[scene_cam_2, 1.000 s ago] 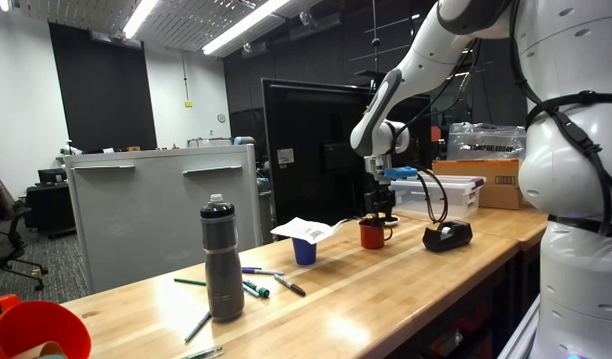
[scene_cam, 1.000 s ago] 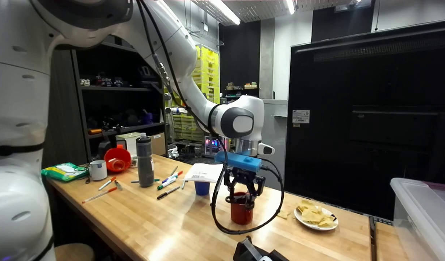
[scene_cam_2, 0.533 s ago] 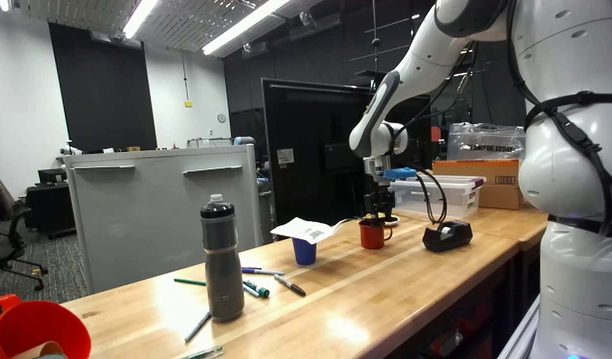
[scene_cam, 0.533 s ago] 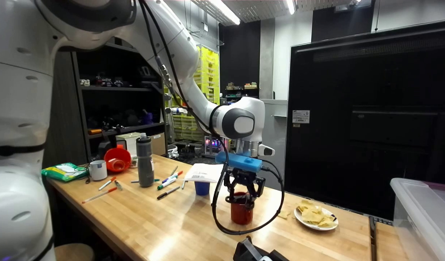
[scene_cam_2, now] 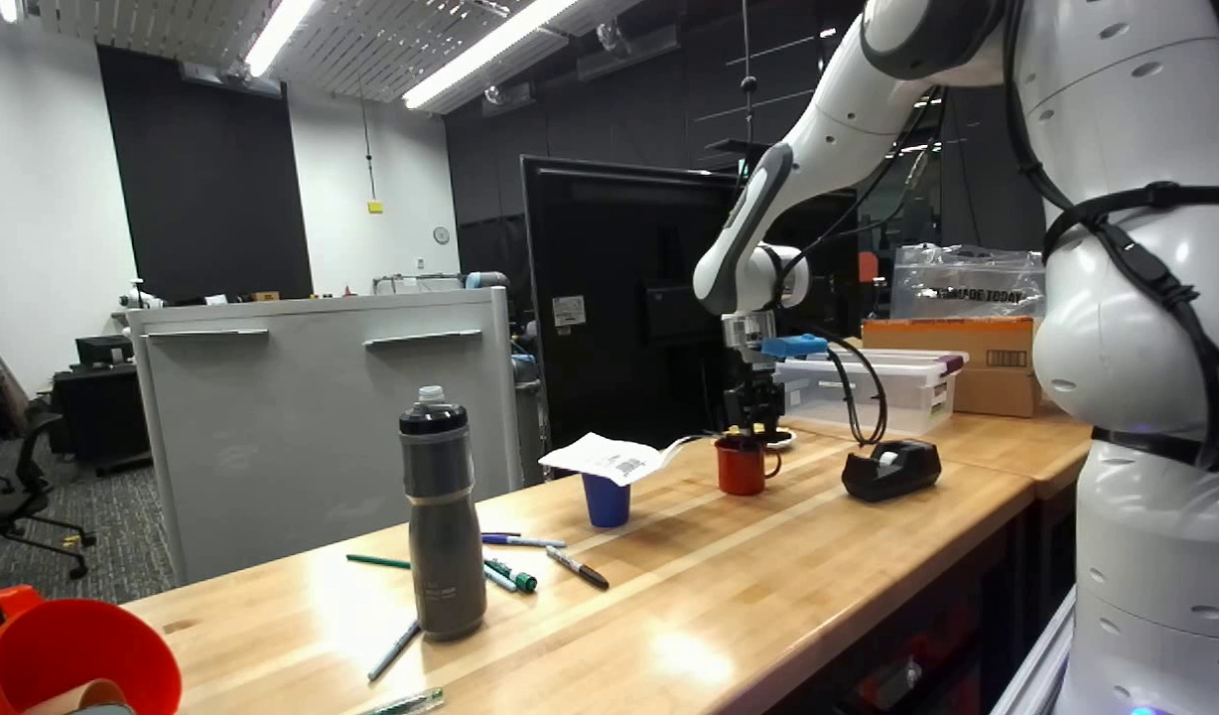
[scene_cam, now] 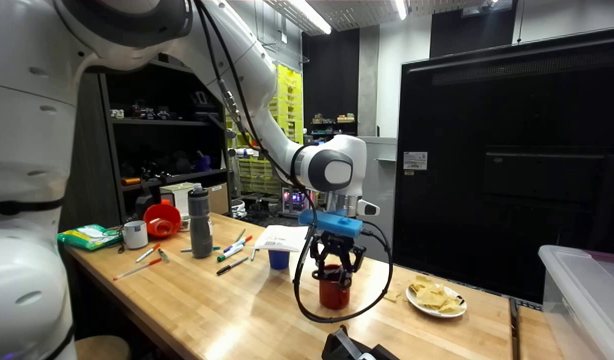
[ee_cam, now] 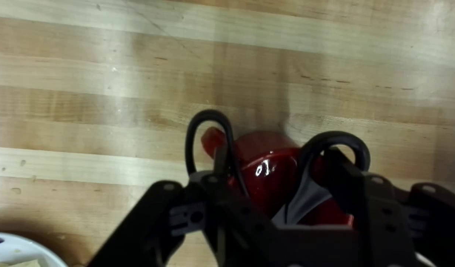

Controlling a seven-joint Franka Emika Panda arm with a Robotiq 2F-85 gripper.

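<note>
Little room apparently separates tool point(scene_cam: 331, 278) from mug rim point(ee_cam: 269, 153).

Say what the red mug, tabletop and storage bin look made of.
Red mug: maybe enamelled metal or glazed ceramic, can't tell which; glossy, with sharp highlights in the wrist view.
Tabletop: wood, likely varnished; grain, strips of differing tone, bright reflections.
Storage bin: probably smooth plastic; translucent walls, moulded-looking rim.
</note>
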